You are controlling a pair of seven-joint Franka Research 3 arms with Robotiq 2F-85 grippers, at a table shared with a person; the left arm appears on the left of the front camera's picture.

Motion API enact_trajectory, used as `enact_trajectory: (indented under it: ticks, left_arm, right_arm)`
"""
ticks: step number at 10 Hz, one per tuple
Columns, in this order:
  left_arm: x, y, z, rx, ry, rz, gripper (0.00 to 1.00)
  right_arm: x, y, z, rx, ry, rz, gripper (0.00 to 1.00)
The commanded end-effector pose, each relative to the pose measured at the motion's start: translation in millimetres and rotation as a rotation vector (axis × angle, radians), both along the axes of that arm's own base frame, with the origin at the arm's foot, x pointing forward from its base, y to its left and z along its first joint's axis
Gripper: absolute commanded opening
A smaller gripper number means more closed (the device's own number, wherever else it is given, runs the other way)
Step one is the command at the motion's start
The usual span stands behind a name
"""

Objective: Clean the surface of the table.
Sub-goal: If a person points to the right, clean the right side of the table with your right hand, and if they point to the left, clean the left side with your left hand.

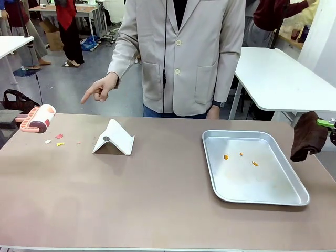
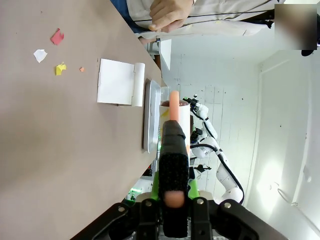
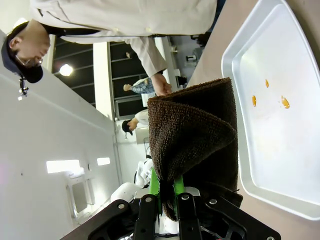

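**The table [image 1: 157,210], spread wide between robot and person, is judged not yet cleaned.**

Small coloured paper scraps [image 1: 58,140] are seen lying on its far left part, near a folded white card [image 1: 114,137]. A silver tray [image 1: 252,184] holding a few orange crumbs [image 1: 240,156] is set on its right part. A lint roller [image 1: 38,119] is held at the left edge, near the scraps, its handle clamped between the fingers of the left gripper [image 2: 174,195]. A brown cloth [image 3: 192,135] is pinched tight in the right gripper [image 3: 167,195], beyond the right edge. The scraps are pointed at by the person's hand [image 1: 100,88]. Neither tool is shown touching the top, so the whole pickup is judged to be left.
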State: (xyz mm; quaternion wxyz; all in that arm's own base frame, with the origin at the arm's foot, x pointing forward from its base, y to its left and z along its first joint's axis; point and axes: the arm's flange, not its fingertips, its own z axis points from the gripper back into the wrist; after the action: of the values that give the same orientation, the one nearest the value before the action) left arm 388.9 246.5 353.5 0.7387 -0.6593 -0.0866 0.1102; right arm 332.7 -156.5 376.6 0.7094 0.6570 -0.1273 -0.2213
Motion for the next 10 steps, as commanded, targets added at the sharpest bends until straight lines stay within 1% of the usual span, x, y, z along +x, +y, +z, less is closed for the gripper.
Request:
enact_trajectory:
  ticks: [1, 7, 8, 9, 10]
  left_arm:
    - [-2.3, 0.4, 2.5, -0.006, -0.018, -0.014, 0.0]
    - [-2.3, 0.4, 2.5, -0.006, -0.018, -0.014, 0.0]
    - [0.0, 0.0, 0.0, 0.0, 0.0, 0.0, 0.22]
    - [-0.3, 3.4, 0.0, 0.066, -0.008, 0.06, 0.22]
    - [1.2, 7.7, -0.8, 0.158, 0.002, 0.142, 0.22]
  right_arm:
    - [-0.9, 1.4, 3.1, 0.009, -0.004, 0.009, 0.0]
    - [-0.9, 1.4, 3.1, 0.009, -0.004, 0.009, 0.0]
    - [-0.9, 1.4, 3.1, 0.009, -0.004, 0.009, 0.0]
    - [-0.9, 1.4, 3.1, 0.009, -0.004, 0.009, 0.0]
    - [-0.9, 1.4, 3.1, 0.009, -0.004, 0.009, 0.0]
